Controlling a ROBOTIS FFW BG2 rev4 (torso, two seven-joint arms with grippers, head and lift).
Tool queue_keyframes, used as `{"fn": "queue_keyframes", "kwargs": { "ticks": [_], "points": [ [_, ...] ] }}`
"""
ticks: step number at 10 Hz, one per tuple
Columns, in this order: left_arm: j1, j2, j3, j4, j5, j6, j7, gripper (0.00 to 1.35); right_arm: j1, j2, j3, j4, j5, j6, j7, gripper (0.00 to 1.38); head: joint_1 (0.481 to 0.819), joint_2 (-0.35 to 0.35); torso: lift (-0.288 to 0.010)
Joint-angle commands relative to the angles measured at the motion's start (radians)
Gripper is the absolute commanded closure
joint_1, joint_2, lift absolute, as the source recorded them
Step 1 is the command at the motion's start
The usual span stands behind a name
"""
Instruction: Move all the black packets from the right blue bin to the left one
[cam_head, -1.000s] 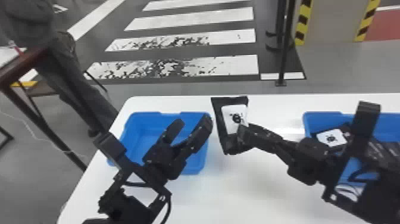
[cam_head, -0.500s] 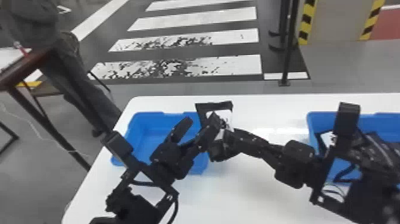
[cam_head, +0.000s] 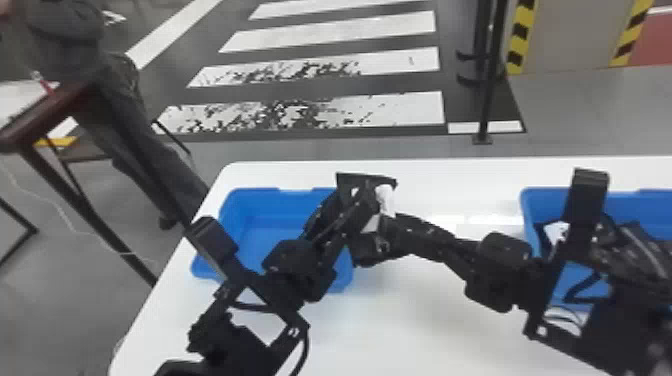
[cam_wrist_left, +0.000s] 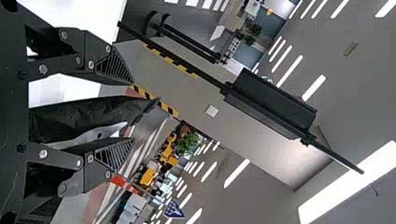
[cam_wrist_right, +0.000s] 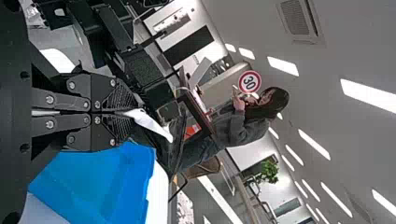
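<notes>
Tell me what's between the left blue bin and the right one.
In the head view: the white table, with the right gripper above it, holding a black packet near the left bin's edge, the left gripper's open fingers around it.

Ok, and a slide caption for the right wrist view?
Right gripper closed on a black packet with white on it, close to the left blue bin.

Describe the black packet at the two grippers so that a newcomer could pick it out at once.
Find the left blue bin on the white table. By its right-hand side, the right gripper pinches a black packet with a white patch, between the left gripper's open fingers. Other packets lie in the right blue bin.
</notes>
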Motion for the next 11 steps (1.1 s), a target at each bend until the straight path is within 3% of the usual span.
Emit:
{"fn": "queue_keyframes", "kwargs": {
  "ticks": [1,3,4,5,6,7,8,11],
  "points": [
    [0.001,0.0,-0.008,-0.004,-0.015,-0.024,0.005,1.21,-0.008,0.004,0.0,0.006,0.0,-0.007,-0.001,1.12,0.695,0.24,-0.14],
    [0.004,0.0,-0.008,-0.004,-0.033,-0.076,0.008,1.21,-0.015,0.007,0.0,0.016,-0.006,-0.027,-0.004,1.12,0.695,0.24,-0.14],
    [0.009,0.0,-0.008,-0.004,-0.033,-0.103,0.014,1.21,-0.018,0.007,0.0,0.028,-0.024,-0.037,-0.007,1.06,0.695,0.241,-0.14],
    [0.009,-0.001,-0.004,-0.004,-0.033,-0.12,0.023,1.21,-0.013,0.007,0.0,0.048,-0.054,-0.071,-0.007,0.9,0.695,0.244,-0.14],
    [0.006,-0.001,0.01,-0.001,-0.065,-0.152,0.051,1.21,-0.003,0.007,-0.014,0.048,-0.048,-0.088,-0.007,0.43,0.695,0.247,-0.14],
    [0.004,-0.005,0.026,0.018,-0.174,-0.225,0.118,1.21,0.019,0.008,-0.04,0.038,-0.036,-0.122,-0.007,0.04,0.695,0.254,-0.14],
    [-0.011,-0.008,0.052,0.06,-0.336,-0.282,0.189,1.21,0.046,0.014,-0.076,0.031,-0.022,-0.135,-0.007,0.05,0.695,0.272,-0.14],
    [-0.117,-0.011,0.086,0.33,-0.649,-0.429,0.335,1.21,0.083,0.017,-0.136,0.004,-0.006,-0.137,-0.011,0.11,0.695,0.314,-0.14]
  ]
}}
